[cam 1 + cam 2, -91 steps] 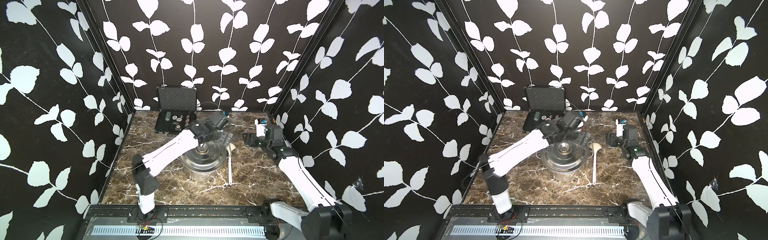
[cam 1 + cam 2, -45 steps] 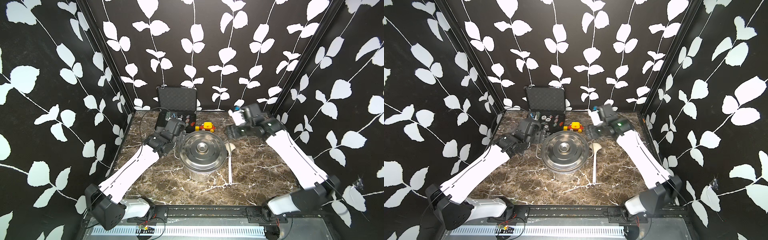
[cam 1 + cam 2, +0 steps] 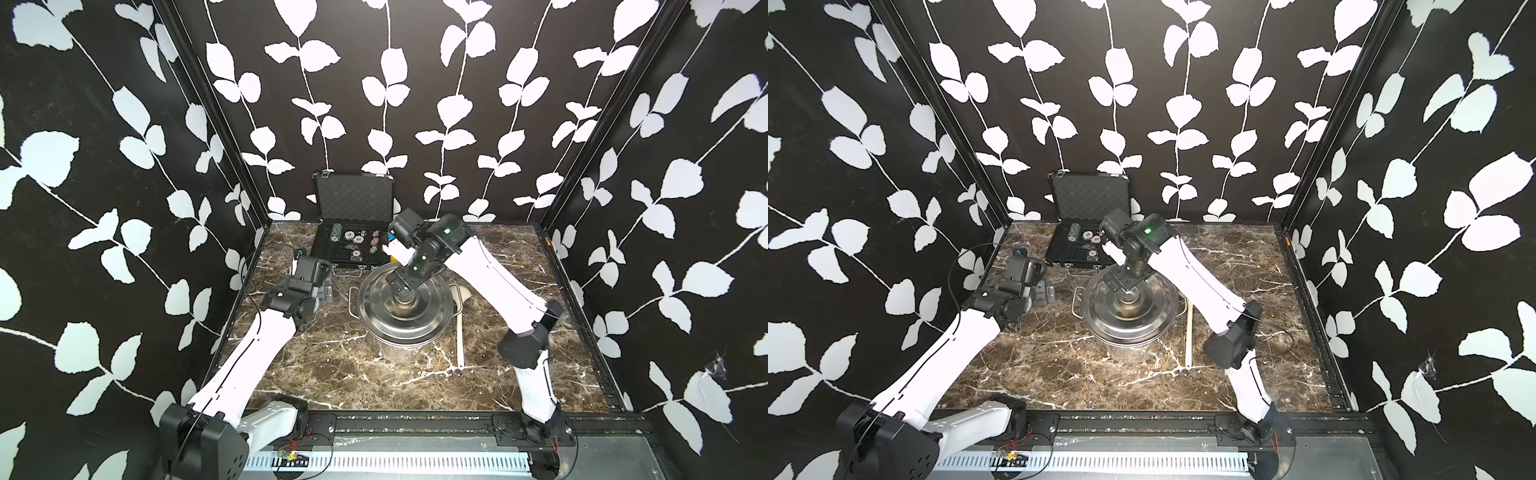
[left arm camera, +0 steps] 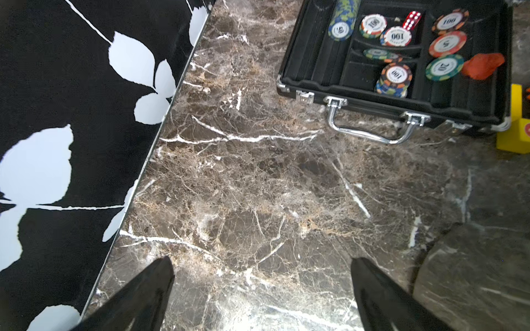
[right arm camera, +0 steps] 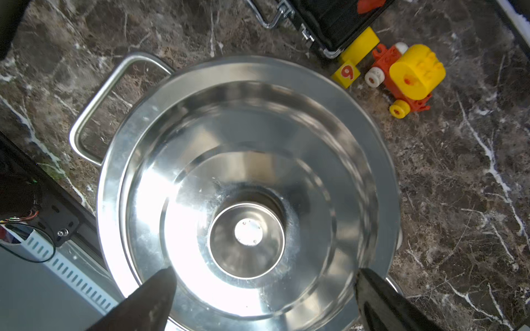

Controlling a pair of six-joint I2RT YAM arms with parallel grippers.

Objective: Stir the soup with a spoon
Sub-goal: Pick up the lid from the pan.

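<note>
Tall shiny steel stockpot (image 3: 405,351) stands mid-worktop with a flat round steel lid (image 3: 424,322) on it. White plastic ladle (image 3: 460,332) lies flat on the brown marble worktop (image 3: 332,374), just beside the stockpot on the right-edge side. Over the lid's knob, the right gripper (image 5: 262,275) has its jaws wide apart and holds nothing. Near the left edge, the left gripper (image 4: 262,263) likewise has its jaws spread and is empty.

Open black chip case (image 4: 298,51), left wrist view, holding round poker chips with printed values.
- "100": green-and-orange-rimmed white chip (image 4: 372,24); plain white-faced chip (image 4: 397,35) just beside it; orange-and-black chip (image 4: 448,20); orange-and-blue chip stack (image 4: 397,73).
- "5": red chip (image 4: 447,43).
- "20": green chip (image 4: 444,67).
- Blue chip stack (image 4: 339,28): number unclear.

Small yellow plastic block (image 5: 347,73), right wrist view: red "6" or "9".
</note>
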